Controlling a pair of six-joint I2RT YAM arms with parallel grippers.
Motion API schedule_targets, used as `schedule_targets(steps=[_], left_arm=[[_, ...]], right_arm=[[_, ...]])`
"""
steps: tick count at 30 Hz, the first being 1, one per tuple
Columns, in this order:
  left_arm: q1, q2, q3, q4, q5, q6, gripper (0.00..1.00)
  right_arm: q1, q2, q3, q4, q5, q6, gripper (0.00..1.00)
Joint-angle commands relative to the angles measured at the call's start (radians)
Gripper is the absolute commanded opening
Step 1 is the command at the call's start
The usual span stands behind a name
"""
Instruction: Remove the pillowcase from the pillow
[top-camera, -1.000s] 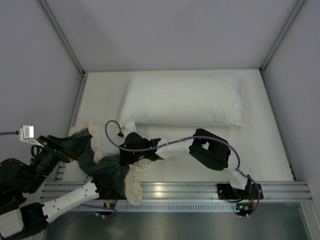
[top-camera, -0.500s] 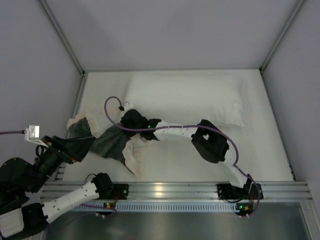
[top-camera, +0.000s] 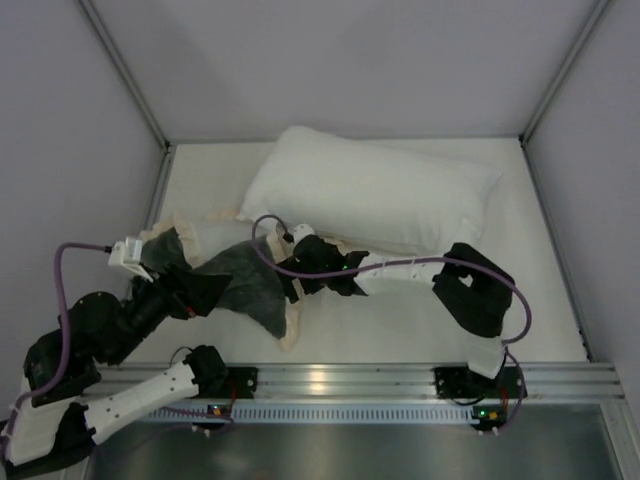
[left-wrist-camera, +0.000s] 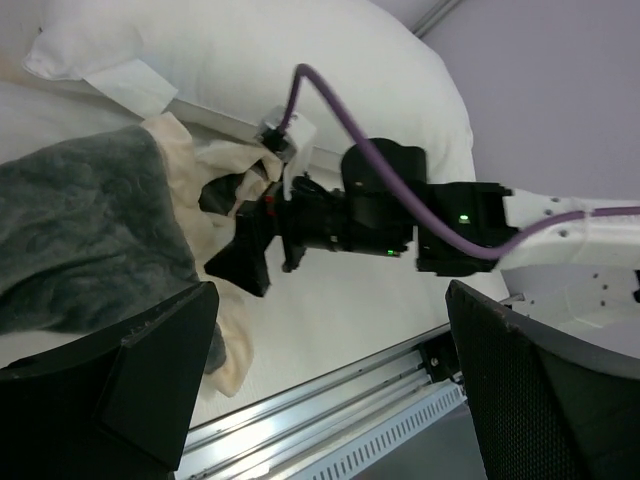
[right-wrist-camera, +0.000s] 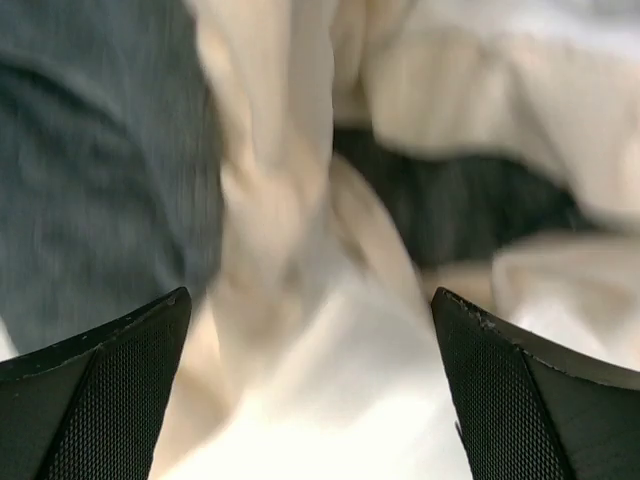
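Observation:
The plain white pillow (top-camera: 372, 195) lies bare and slightly tilted at the back of the table, also seen in the left wrist view (left-wrist-camera: 250, 50). The pillowcase (top-camera: 248, 282), dark grey plush with a cream frill, lies crumpled on the table at the front left, apart from the pillow's body. My right gripper (top-camera: 289, 277) hovers open over the pillowcase's right edge; its blurred view shows grey plush (right-wrist-camera: 100, 150) and cream frill (right-wrist-camera: 280, 200) below empty jaws (right-wrist-camera: 315, 400). My left gripper (top-camera: 205, 292) is open high above the pillowcase's left side, holding nothing (left-wrist-camera: 335, 390).
The aluminium rail (top-camera: 330, 380) runs along the near table edge. Grey walls and metal posts (top-camera: 150, 130) close in the left, right and back. Bare white table surface (top-camera: 400, 320) lies in front of the pillow, under the right arm.
My right gripper has opened and let go of the pillowcase, shifting right and farther back. The pillow has tilted. My left arm has swung right, high above the pillowcase's left side.

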Motion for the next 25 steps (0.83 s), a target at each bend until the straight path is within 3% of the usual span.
schedule_targets(steps=[1, 5, 13, 17, 23, 25], left_arm=[[-0.003, 0.052, -0.045, 0.111, 0.035, -0.008, 0.99], [-0.003, 0.060, -0.131, 0.192, 0.055, -0.026, 0.99], [-0.003, 0.078, -0.321, 0.266, 0.055, -0.156, 0.99], [-0.003, 0.069, -0.445, 0.355, 0.087, -0.232, 0.99], [-0.003, 0.057, -0.683, 0.539, 0.219, -0.299, 0.99], [-0.003, 0.043, -0.754, 0.689, 0.286, -0.290, 0.99]], right_arm=[[0.050, -0.252, -0.118, 0.032, 0.114, 0.022, 0.99], [0.131, -0.406, -0.221, -0.080, 0.275, 0.060, 1.00], [0.133, -0.735, -0.529, -0.258, 0.504, 0.228, 1.00], [0.136, -0.900, -0.654, -0.319, 0.541, 0.335, 1.00], [0.134, -1.225, -0.827, -0.278, 0.480, 0.421, 1.00], [0.136, -1.349, -0.884, -0.240, 0.449, 0.392, 1.00]])
